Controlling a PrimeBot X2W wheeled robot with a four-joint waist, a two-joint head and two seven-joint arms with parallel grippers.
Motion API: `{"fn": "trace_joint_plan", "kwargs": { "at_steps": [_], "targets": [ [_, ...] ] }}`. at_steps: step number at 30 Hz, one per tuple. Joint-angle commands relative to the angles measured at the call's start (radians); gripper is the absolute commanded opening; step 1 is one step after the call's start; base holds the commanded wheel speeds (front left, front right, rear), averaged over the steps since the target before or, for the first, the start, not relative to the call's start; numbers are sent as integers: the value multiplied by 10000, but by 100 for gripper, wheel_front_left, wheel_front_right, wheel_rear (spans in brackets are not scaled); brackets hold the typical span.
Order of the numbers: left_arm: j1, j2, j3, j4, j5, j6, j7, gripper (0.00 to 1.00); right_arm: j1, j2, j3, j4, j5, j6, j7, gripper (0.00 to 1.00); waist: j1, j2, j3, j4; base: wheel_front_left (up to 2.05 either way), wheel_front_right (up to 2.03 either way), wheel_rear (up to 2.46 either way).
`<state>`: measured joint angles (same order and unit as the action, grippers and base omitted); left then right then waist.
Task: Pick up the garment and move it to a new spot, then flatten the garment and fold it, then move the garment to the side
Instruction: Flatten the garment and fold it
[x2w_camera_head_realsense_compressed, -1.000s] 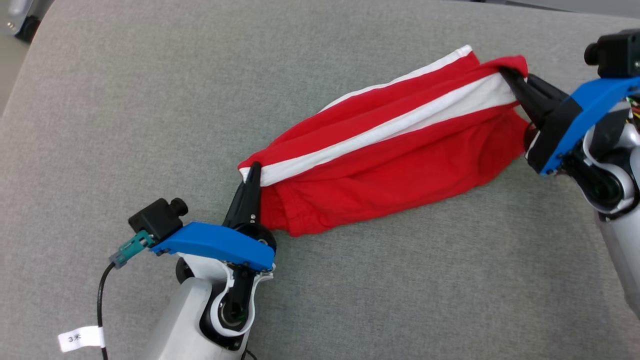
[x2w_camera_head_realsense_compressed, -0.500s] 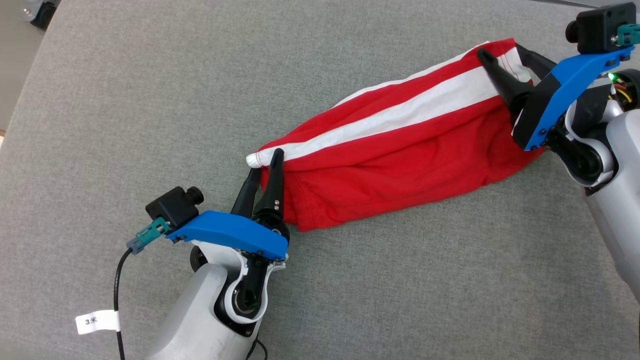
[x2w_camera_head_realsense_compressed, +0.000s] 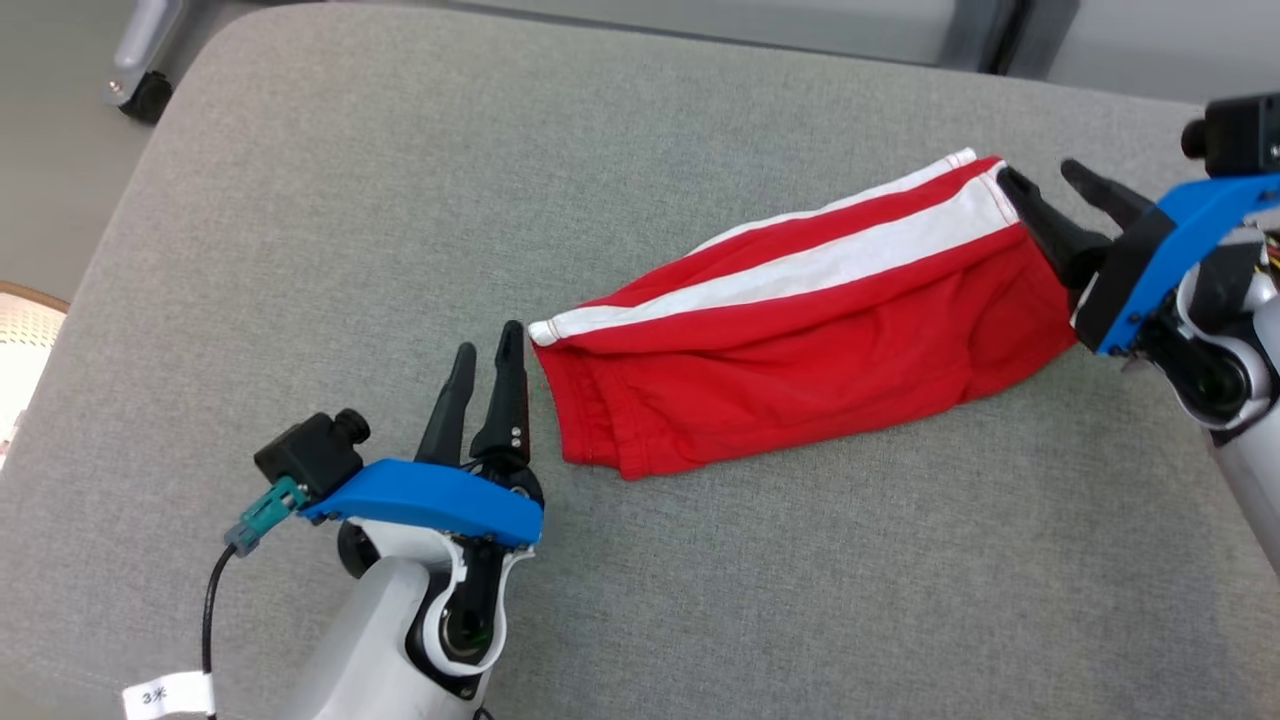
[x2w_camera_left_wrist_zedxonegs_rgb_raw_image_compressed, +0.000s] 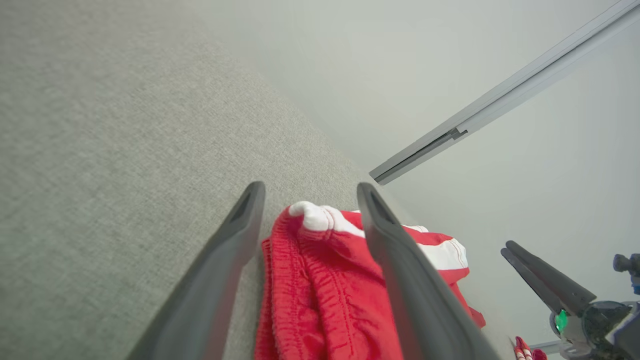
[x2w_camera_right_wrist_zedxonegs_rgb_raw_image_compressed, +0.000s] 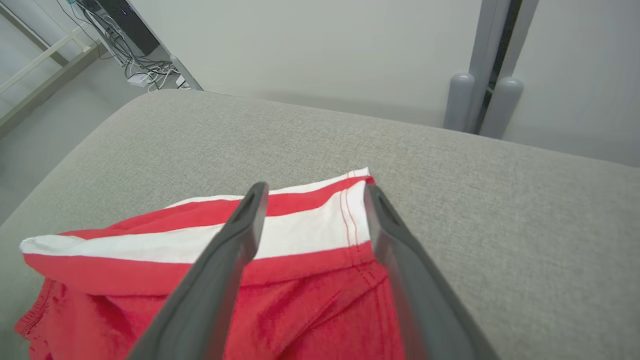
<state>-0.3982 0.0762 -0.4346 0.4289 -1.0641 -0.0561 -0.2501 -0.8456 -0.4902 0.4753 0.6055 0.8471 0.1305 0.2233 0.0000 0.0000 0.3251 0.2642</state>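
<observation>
The garment (x2w_camera_head_realsense_compressed: 800, 330) is a pair of red shorts with a white side stripe. It lies folded lengthwise on the grey cushion (x2w_camera_head_realsense_compressed: 350, 250), running from centre to upper right. My left gripper (x2w_camera_head_realsense_compressed: 488, 350) stands open just left of the garment's waistband end (x2w_camera_left_wrist_zedxonegs_rgb_raw_image_compressed: 320, 260), apart from the cloth. At the hem end (x2w_camera_right_wrist_zedxonegs_rgb_raw_image_compressed: 310, 230), my right gripper (x2w_camera_head_realsense_compressed: 1045, 178) is open too, with nothing pinched between its fingers. In the left wrist view the right gripper (x2w_camera_left_wrist_zedxonegs_rgb_raw_image_compressed: 510, 248) shows at the lower right.
The cushion's rounded far edge (x2w_camera_head_realsense_compressed: 600, 25) meets a pale wall, with grey posts (x2w_camera_right_wrist_zedxonegs_rgb_raw_image_compressed: 480, 105) behind. Off the left edge the floor holds a castor (x2w_camera_head_realsense_compressed: 135, 90) and cables (x2w_camera_right_wrist_zedxonegs_rgb_raw_image_compressed: 145, 70). A tagged cable (x2w_camera_head_realsense_compressed: 205, 620) hangs from my left wrist.
Both grippers opened and let go of the garment, which has dropped flat onto the cushion. Both have pulled back slightly from its ends. The head camera has also shifted.
</observation>
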Motion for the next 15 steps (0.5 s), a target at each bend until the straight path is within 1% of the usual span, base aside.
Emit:
{"fn": "trace_joint_plan", "kwargs": {
  "at_steps": [1, 4, 6, 10, 15],
  "targets": [
    [112, 86, 121, -49, 279, -90, -91, 100, 275, -143, -66, 19, 113, 4, -44, 100, 0, 0, -130, -18, 0, 0, 0],
    [143, 256, 480, -141, 1184, -115, -144, 100, 631, -280, -171, 73, 169, 4, -179, 100, 0, 0, -261, 4, 0, 0, 0],
    [137, 399, 814, -319, 2416, 3, -144, 100, 819, -260, -265, 131, 210, 6, -247, 100, 0, 0, -279, 17, 0, 0, 0],
    [277, 271, 1321, -569, 4266, 3, -148, 100, 966, -116, -477, 329, 108, 6, -382, 100, 0, 0, -215, 52, 0, 0, 0],
    [304, 103, 1798, -688, 5684, -250, -151, 100, 643, 221, -868, 869, -208, 6, -637, 100, 0, 0, 46, 106, 0, 0, 0]
  ]
}}
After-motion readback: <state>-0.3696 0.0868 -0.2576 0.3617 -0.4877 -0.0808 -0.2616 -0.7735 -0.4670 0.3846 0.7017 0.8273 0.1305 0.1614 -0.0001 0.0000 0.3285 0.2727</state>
